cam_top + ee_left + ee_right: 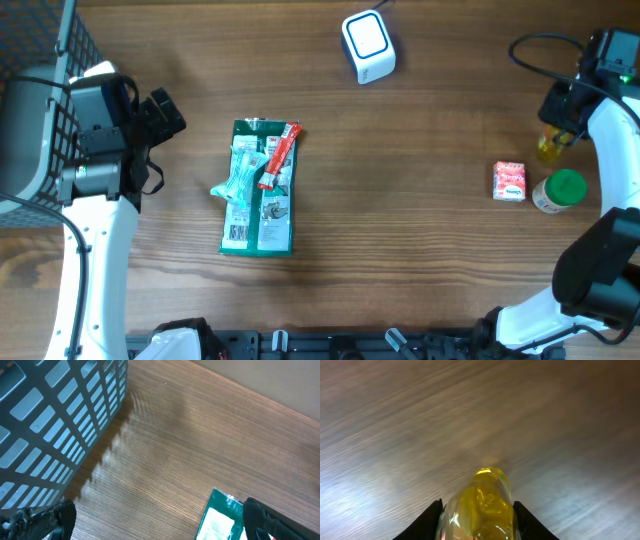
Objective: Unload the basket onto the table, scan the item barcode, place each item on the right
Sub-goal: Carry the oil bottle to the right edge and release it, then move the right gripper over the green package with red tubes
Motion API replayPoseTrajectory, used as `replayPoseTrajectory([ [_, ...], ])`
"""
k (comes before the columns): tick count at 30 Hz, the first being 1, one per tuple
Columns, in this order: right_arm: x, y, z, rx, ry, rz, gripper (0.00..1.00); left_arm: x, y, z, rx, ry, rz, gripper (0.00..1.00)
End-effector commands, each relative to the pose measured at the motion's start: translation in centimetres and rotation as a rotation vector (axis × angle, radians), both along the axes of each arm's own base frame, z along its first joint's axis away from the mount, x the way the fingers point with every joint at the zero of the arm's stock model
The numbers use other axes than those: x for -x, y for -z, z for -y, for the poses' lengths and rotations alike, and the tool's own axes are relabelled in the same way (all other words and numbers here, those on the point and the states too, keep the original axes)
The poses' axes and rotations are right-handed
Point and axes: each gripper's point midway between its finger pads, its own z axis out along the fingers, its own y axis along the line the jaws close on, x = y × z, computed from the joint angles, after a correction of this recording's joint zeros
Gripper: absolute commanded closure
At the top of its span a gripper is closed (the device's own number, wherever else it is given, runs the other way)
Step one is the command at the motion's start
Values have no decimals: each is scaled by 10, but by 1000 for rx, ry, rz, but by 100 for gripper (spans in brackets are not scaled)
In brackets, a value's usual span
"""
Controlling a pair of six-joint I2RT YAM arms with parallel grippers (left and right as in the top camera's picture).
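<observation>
Right gripper (477,506) jaws half-closed on bottle (481,491); left gripper (157,512) wide, empty. You set bottle down on table at right, by green-lidded jar.

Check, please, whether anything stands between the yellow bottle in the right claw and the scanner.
Nothing visible does: only bare table lies between the yellow bottle and the scanner; the red carton and green-lidded jar sit aside.

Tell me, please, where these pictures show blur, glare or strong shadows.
Right wrist: the table grain is smeared, pale glare lies at the lower left, and the yellow bottle between the fingers looks soft. Left wrist: the basket throws a toothed shadow on the wood. Overhead: even light, the green package is sharp.
</observation>
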Motion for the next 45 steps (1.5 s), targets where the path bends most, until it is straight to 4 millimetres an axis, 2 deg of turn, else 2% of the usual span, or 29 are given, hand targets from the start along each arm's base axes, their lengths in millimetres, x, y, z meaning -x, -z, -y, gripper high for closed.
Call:
replayPoseTrajectory([
  [1, 3, -2, 17, 20, 33, 4, 87, -1, -4, -4, -14, -7, 7, 0],
  [6, 6, 8, 25, -29, -6, 12, 85, -1, -4, -4, -14, -7, 7, 0],
  [11, 4, 20, 28, -98, -53, 63, 77, -1, -4, -4, -14, -7, 7, 0],
  [15, 5, 21, 34, -108, -46, 76, 73, -1, -4, -4, -14, -7, 7, 0],
  [16, 5, 21, 34, -108, -46, 76, 64, -1, -4, -4, -14, -7, 7, 0],
  [17, 5, 21, 34, -108, -46, 75, 49, -1, -4, -4, -14, -7, 7, 0],
  [18, 6, 21, 34, -109, -46, 74, 29, -1, -4, -4, -14, -7, 7, 0],
  [23, 9, 23, 33, -113, -43, 57, 8, -1, -4, -4, -14, -7, 7, 0],
  [26, 9, 23, 32, -108, -58, 54, 7, -1, -4, -4, -14, -7, 7, 0],
  [29, 8, 10, 33, -84, -85, 70, 7, -1, -4, -4, -14, -7, 7, 0],
  [31, 3, -13, 35, -57, -95, 112, 7, -1, -4, -4, -14, -7, 7, 0],
  [33, -3, -46, 37, -25, -103, 171, 9, -1, -4, -4, -14, -7, 7, 0],
  [34, -10, -80, 29, -19, -152, 241, 9, -1, -4, -4, -14, -7, 7, 0],
  [36, -18, -120, 2, -62, -259, 334, 9, -1, -4, -4, -14, -7, 7, 0],
  [37, -20, -133, -11, -91, -296, 368, 10, -1, -4, -4, -14, -7, 7, 0],
  [39, -23, -165, -61, -202, -443, 460, 14, -1, -4, -4, -14, -7, 7, 0],
  [42, -16, -183, -138, -373, -646, 504, 18, -1, -4, -4, -14, -7, 7, 0],
  [44, -7, -181, -185, -479, -757, 476, 24, -1, -4, -4, -14, -7, 7, 0],
  [45, -1, -175, -218, -539, -818, 436, 28, -1, -4, -4, -14, -7, 7, 0],
])
